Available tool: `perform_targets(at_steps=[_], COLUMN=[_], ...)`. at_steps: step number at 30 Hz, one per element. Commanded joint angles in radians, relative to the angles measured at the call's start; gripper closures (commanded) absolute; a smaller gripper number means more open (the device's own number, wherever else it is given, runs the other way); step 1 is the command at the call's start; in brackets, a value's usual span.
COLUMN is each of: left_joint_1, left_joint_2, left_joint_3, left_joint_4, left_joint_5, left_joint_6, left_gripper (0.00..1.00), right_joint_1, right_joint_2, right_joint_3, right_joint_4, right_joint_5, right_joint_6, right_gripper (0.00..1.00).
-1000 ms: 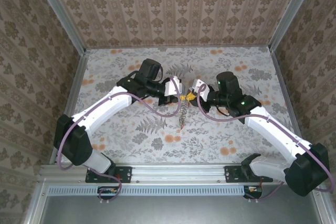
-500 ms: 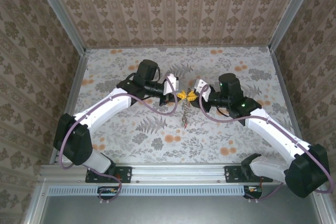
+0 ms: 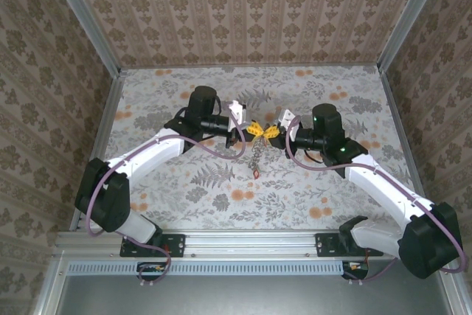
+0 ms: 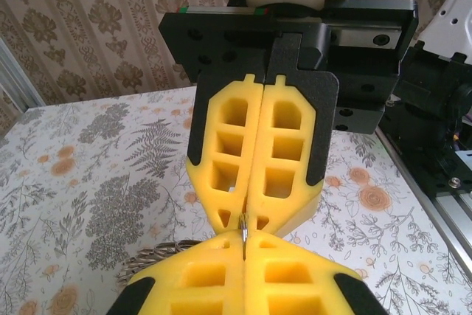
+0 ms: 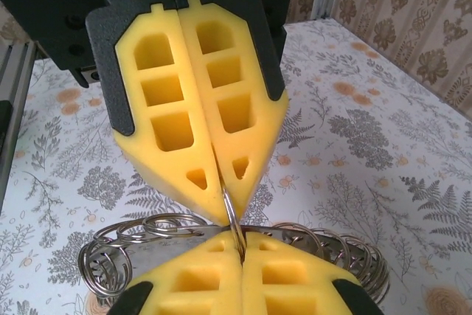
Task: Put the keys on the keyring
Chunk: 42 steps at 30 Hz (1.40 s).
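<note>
both grippers have turned a little compared with a second ago, so the yellow fingers show more plainly in the overhead view, and the hanging chain has shifted slightly with them. left gripper [image 3: 254,130] and right gripper [image 3: 271,132] meet tip to tip above the middle of the table [image 3: 184,182], each with its fingers pressed together. in the right wrist view a thin wire loop [image 5: 231,215] runs from the seam of the left gripper [image 5: 221,208] into the seam of the right gripper [image 5: 240,248], so both look clamped on the same strand, which seems to be part of the keyring [image 5: 118,248]. its coiled loops bunch just below the fingertips there, and from above the keyring [image 3: 256,156] hangs down between the two arms. a reddish speck at its lower end may be a key tag, but it is too small to tell, and no other keys can be made out. the step in hand looks like parting the wire to make a gap for a key. to do it well, both grips should stay firm and close to the tips, with a slow, small pull or twist, not a tug. with so thin a wire, the likely failure is that it slides out of the soft pads. the hanging weight should be kept steady so it does not swing.
</note>
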State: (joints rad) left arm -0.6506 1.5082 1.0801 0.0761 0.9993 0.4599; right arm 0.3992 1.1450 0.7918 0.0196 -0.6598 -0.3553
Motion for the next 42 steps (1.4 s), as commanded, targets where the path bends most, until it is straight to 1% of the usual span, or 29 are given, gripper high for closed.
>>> perform_targets(at_steps=[1, 4, 6, 8, 9, 14, 21, 26, 31, 42], left_joint_1=[-0.011, -0.011, -0.012, -0.012, -0.012, -0.022, -0.049, -0.055, -0.06, -0.075], left_joint_2=[-0.021, -0.025, -0.024, -0.023, -0.023, -0.013, 0.013, 0.03, 0.049, 0.055], left_joint_3=[0.004, 0.01, 0.033, 0.056, 0.063, 0.118, 0.172, 0.203, 0.231, 0.243], left_joint_4=[0.024, -0.058, -0.157, -0.229, -0.252, -0.337, -0.394, -0.454, -0.504, -0.485], left_joint_5=[0.082, 0.034, -0.005, -0.036, -0.053, -0.105, -0.152, -0.179, -0.182, -0.18], left_joint_6=[0.002, 0.058, 0.118, 0.166, 0.18, 0.235, 0.27, 0.303, 0.333, 0.324], left_gripper=[1.0, 1.0, 0.88, 0.82, 0.8, 0.75, 0.73, 0.75, 0.76, 0.8], right_joint_1=[-0.006, -0.005, -0.005, 0.001, 0.005, 0.023, 0.041, 0.047, 0.052, 0.059], right_joint_2=[-0.014, -0.019, -0.02, -0.021, -0.022, -0.023, -0.015, -0.019, -0.021, -0.011], right_joint_3=[0.002, 0.028, 0.052, 0.073, 0.084, 0.115, 0.149, 0.157, 0.167, 0.179], right_joint_4=[0.018, -0.029, -0.084, -0.13, -0.157, -0.222, -0.273, -0.279, -0.29, -0.308], right_joint_5=[0.0, 0.013, 0.024, 0.04, 0.051, 0.079, 0.104, 0.104, 0.104, 0.118], right_joint_6=[0.019, -0.002, -0.026, -0.053, -0.071, -0.112, -0.143, -0.148, -0.152, -0.165], right_gripper=[1.0, 1.0, 1.0, 1.0, 1.0, 1.0, 1.0, 1.0, 1.0, 1.0])
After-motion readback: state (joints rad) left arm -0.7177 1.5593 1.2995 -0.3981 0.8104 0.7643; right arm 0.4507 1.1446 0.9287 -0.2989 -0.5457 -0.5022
